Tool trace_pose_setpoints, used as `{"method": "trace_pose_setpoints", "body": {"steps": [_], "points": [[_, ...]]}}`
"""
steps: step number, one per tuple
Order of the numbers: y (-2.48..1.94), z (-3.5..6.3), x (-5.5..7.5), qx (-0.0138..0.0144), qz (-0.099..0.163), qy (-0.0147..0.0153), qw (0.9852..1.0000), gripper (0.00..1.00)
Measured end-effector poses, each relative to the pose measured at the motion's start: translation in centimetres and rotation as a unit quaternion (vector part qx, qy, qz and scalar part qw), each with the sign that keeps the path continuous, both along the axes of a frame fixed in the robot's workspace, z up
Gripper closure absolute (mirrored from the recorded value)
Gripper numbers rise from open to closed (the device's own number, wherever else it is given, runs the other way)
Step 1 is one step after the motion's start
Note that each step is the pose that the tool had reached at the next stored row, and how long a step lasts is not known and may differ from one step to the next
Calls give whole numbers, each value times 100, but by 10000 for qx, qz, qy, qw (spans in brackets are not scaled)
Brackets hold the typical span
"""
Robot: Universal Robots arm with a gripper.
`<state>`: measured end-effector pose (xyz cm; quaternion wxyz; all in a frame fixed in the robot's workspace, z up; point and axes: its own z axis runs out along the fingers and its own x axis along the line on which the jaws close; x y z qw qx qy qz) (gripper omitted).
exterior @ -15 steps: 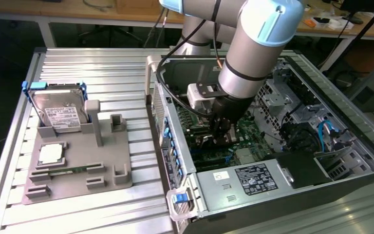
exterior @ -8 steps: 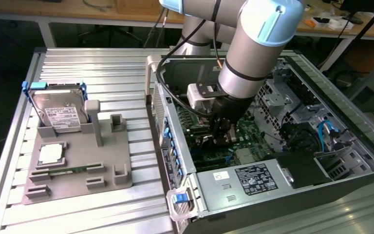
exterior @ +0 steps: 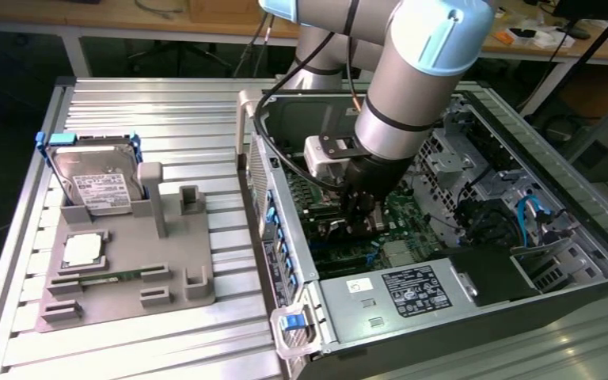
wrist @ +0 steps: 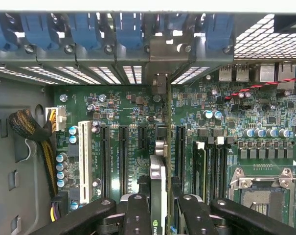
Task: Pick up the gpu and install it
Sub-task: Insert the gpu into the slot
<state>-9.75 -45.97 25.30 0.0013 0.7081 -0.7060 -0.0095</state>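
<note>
We see the claw (wrist: pixel 158 205) closed on the gpu (wrist: pixel 158 183), held edge-on above the motherboard (wrist: pixel 221 132) slots inside the computer case (exterior: pixel 557 293). We judge the card light, stiff and fragile; hold its upper edge, never the components.

The table (exterior: pixel 135 103) is ribbed metal with a dull silver sheen. On it, beside the computer case (exterior: pixel 557 293), a matt grey plastic holder (exterior: pixel 124 269) carries a hard drive (exterior: pixel 98 186) with a bright metal face and a white paper label. The case is matt dark sheet metal, with perforated grilles and glossy blue plastic clips (wrist: pixel 130 32) along its rear wall. Inside it, the motherboard (wrist: pixel 236 117) is green lacquered board with shiny metal capacitor caps. The gpu (wrist: pixel 157 196), edge-on between the claw (wrist: pixel 160 210) fingers (wrist: pixel 138 215), shows a smooth silvery edge. The fingers are matt black, plastic-looking. The arm (exterior: pixel 410 87) is satin grey metal with pale blue plastic caps.
</note>
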Motion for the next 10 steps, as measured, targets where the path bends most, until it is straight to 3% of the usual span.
{"method": "trace_pose_setpoints", "body": {"steps": [10], "points": [[0,-58,0,5,0,0,10000,73]]}}
